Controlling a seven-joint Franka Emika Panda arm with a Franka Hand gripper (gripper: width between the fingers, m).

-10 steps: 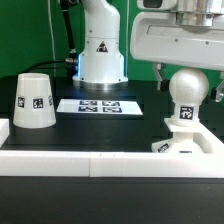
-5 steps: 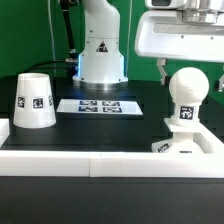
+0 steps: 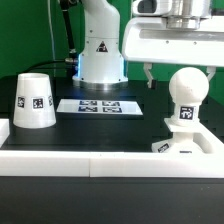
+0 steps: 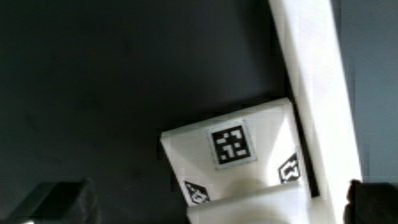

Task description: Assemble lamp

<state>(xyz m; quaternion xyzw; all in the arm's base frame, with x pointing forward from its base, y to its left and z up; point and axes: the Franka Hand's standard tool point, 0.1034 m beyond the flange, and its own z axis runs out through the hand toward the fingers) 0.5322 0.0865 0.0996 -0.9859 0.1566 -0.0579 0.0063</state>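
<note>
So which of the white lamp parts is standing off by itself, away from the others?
The tapered shade, alone at the exterior view's left; the ball bulb stands on the base block at the right.

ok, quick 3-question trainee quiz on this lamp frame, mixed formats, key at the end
1. True or false: the gripper is clamped on the bulb.
2. Where does the shade stand? A) mounted over the bulb B) alone on the table at the exterior view's left C) on the marker board
3. Fill in: the bulb stands upright on the ___, by the white wall.

Key:
1. False: the fingers hang behind the bulb, apart from it, holding nothing.
2. B
3. base
</note>
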